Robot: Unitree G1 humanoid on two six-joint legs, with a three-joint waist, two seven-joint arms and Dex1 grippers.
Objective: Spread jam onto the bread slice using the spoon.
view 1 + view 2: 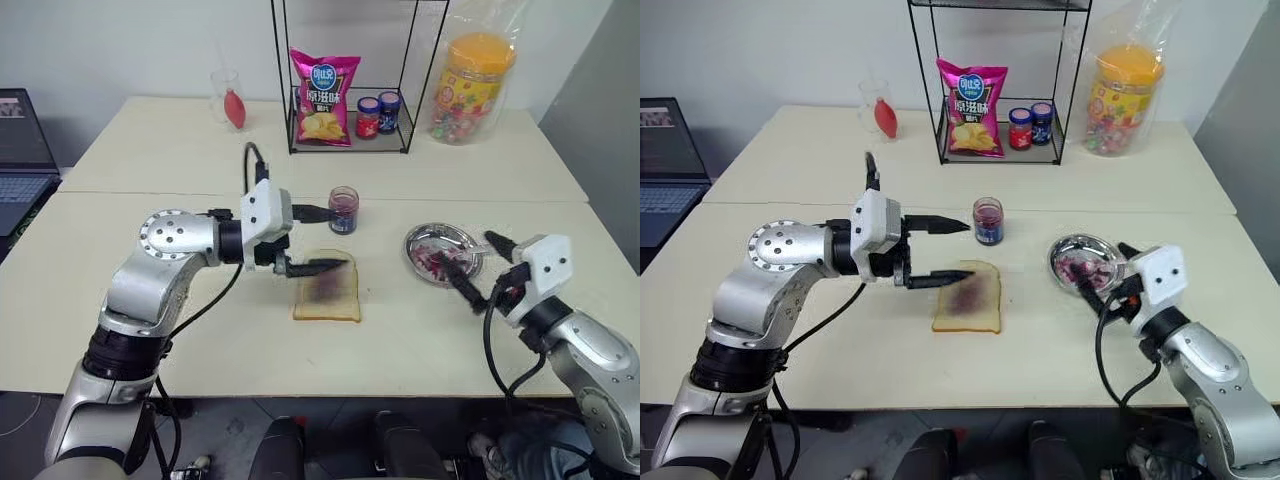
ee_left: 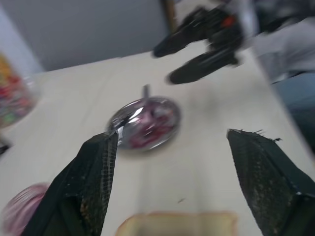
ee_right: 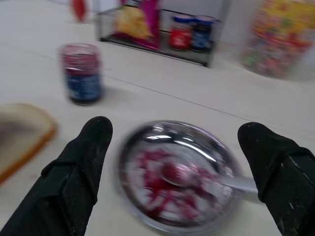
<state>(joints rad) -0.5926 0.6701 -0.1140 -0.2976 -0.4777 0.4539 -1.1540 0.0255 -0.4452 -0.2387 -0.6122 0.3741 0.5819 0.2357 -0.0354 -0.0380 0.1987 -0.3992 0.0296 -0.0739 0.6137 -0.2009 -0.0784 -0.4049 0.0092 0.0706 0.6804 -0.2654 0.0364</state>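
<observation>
The spoon (image 3: 197,178) lies in the round metal dish (image 1: 443,252) at the right of the frame, its red-stained bowl down among the jam smears and its thin handle running out over the dish rim toward the right claw (image 1: 482,270). That claw sits just beside the dish on its lower right side, both black fingers spread wide and holding nothing; in the right wrist view the dish and spoon lie squarely between the two fingers. By my reading the right arm is by far the nearer one to the spoon, and the handle's long axis points roughly toward it, so a pick-up would come in along that line.

The left claw (image 1: 325,240) hovers mid-frame above the top edge of the bread slice (image 1: 328,298), pointing to the right toward the dish, its fingers well apart and empty. The slice lies flat on the worktop (image 1: 200,180) at centre, with a purple-red smear at its middle. The jam (image 1: 343,210), in its small glass jar with the blue label band, stands just above the slice, near the left claw's upper finger but apart from it.
</observation>
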